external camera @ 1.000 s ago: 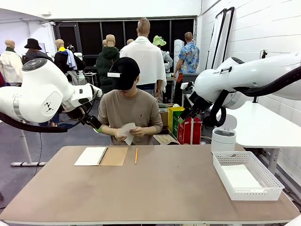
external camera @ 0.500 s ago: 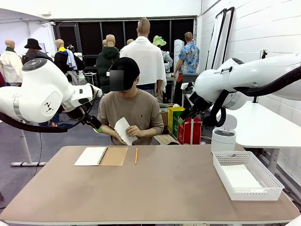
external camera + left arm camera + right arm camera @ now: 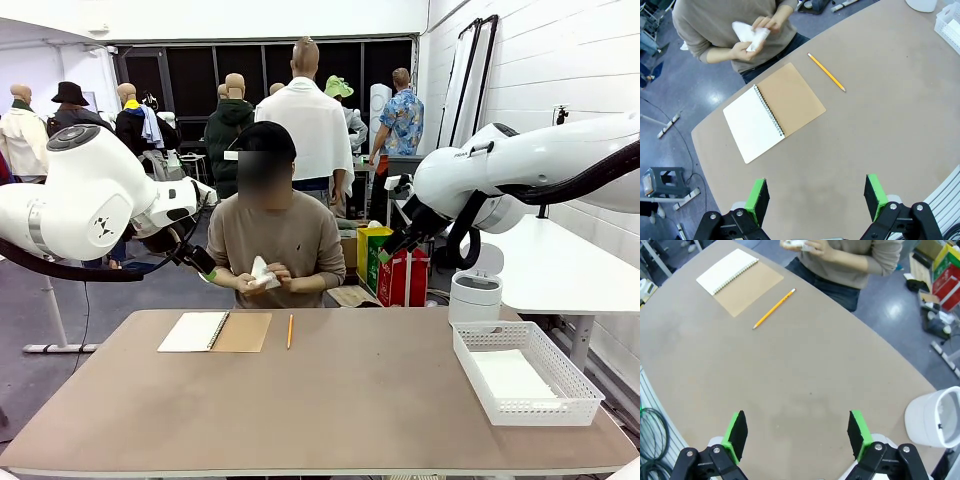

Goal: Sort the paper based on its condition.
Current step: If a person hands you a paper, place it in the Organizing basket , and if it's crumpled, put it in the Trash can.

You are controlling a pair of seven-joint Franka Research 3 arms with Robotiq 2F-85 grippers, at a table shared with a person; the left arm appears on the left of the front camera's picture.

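- The paper is a crumpled white wad in the person's hands, at chest height beyond the counter's far edge.
- It lies well ahead of both grippers, with no clear long axis; I judge the left gripper nearer.
- Left fingers spread wide, holding nothing; right gripper likewise wide and empty, above bare counter.
- A flat sheet lies in the basket.
- No readable writing.

The tan table carries an open spiral notebook at its far left, a yellow pencil just right of it, and a white mesh basket at the right edge.
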